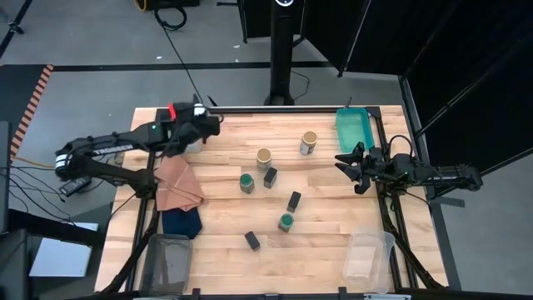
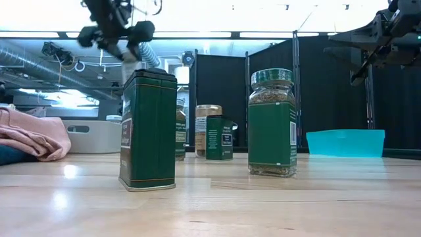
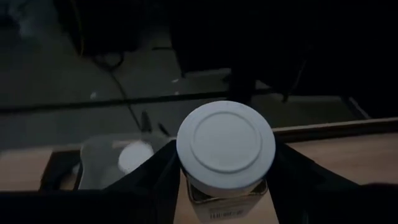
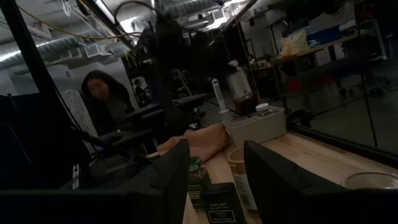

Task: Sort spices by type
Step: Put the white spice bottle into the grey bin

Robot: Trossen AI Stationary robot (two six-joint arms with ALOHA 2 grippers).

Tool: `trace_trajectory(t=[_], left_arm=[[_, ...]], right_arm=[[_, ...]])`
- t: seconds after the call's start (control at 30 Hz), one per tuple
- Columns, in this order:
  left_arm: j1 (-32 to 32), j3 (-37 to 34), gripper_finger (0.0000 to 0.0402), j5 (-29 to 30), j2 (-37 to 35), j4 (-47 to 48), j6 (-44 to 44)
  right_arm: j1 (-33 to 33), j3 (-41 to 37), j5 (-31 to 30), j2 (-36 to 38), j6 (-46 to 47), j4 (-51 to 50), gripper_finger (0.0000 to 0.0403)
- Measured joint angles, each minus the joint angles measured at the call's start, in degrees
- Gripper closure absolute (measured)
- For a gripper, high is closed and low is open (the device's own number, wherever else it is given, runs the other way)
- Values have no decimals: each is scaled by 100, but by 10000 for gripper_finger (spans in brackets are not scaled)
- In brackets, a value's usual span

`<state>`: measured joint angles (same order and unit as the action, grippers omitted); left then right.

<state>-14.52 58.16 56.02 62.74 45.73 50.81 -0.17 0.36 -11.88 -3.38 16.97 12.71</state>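
My left gripper (image 1: 202, 127) hangs over the table's far left corner, shut on a white-lidded jar (image 3: 225, 144). Below it a second white lid (image 3: 135, 157) lies in a pale bin (image 3: 93, 163). On the wood stand two tan-lidded jars (image 1: 309, 143) (image 1: 264, 158), two green-lidded jars (image 1: 247, 183) (image 1: 286, 222) and three black tins (image 1: 271, 177) (image 1: 294, 201) (image 1: 252, 241). My right gripper (image 1: 351, 167) waits open at the right edge, touching nothing. My left gripper pinches the white-lidded jar by its glass body just under the lid (image 3: 227, 198), one dark finger (image 3: 155, 182) on each side. The fingers come from above, slanting down. The jar sits upright, lid up, lifted clear above the table's far left corner.
A teal tray (image 1: 354, 129) lies at the far right. Two clear bins (image 1: 166, 260) (image 1: 371, 254) sit at the near edge. A brown cloth (image 1: 178, 187) and a navy cloth (image 1: 181, 222) lie on the left. A person (image 4: 102, 93) sits beyond the table.
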Motion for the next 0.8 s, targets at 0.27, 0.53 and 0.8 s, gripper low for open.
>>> trace_trajectory(t=[0.27,0.53,0.8], left_arm=[[-93,-673,213,318,63,-39,1108],[-399,-875,213,452,57,1039,2595],[-538,-875,213,522,212,1169,2552]], right_arm=[[1,0,-2,0,2,0,243],[0,0,-2,0,2,0,243],[-1,0,-157,0,2,-1,243]])
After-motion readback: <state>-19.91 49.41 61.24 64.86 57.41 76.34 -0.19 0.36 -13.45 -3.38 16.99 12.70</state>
